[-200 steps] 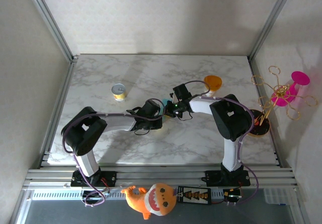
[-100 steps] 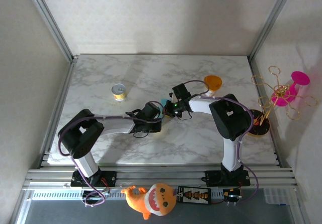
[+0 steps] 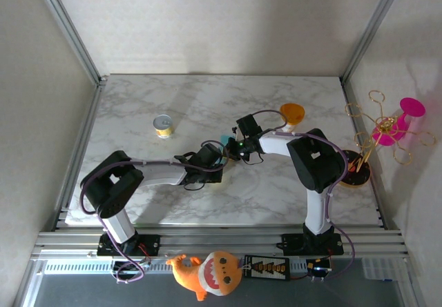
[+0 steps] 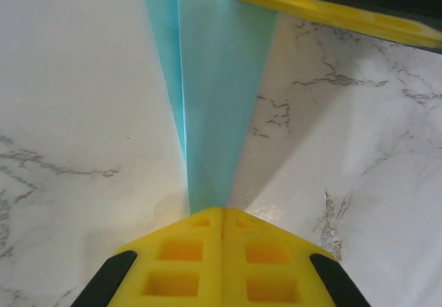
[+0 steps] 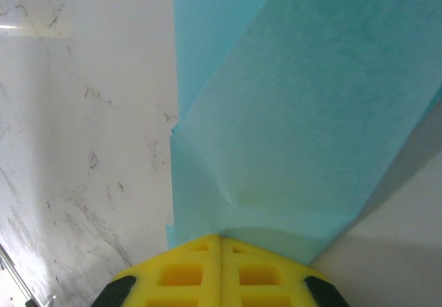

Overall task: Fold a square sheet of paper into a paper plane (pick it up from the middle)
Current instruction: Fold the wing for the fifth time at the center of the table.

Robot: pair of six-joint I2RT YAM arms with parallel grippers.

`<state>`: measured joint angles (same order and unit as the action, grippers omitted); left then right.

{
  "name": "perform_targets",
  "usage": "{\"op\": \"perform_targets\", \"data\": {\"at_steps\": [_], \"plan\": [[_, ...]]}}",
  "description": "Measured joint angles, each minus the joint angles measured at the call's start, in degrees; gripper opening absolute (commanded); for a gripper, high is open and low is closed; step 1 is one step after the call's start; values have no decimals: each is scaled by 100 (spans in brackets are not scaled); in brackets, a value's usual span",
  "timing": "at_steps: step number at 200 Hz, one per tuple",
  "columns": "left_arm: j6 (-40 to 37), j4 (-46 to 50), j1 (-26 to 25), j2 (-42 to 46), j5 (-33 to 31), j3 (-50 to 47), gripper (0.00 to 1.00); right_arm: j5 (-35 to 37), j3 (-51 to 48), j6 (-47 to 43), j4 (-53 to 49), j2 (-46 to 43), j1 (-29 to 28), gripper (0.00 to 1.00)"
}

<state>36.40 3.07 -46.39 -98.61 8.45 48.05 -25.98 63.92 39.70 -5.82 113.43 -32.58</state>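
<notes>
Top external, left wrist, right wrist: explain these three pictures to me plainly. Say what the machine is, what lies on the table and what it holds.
The machine is two robot arms bolted at the near edge of a marble table. The top external picture looks down from above and behind them, with the left arm on the left. The other two pictures come from a small camera on each wrist. On the table stand a small yellow can and an orange cup. The left pincer is shut on the narrow end of a folded teal-blue paper with a crease running down it. The right pincer is shut on a wider part of the same paper.
</notes>
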Motion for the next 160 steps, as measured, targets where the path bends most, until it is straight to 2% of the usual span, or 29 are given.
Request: {"op": "perform_targets", "data": {"at_steps": [53, 106, 138, 160], "plan": [[2, -107, -142, 133, -138, -186, 0, -4, 7, 15, 0, 4, -2, 3], [2, 824, -302, 599, 229, -254, 0, 7, 59, 17, 125, 59, -11, 4], [50, 988, -83, 1010, 192, -74, 0, 11, 55, 17, 133, 44, -33, 4], [199, 704, 212, 1154, 96, 17, 0, 35, -4, 63, 208, 7, -61, 4]]}}
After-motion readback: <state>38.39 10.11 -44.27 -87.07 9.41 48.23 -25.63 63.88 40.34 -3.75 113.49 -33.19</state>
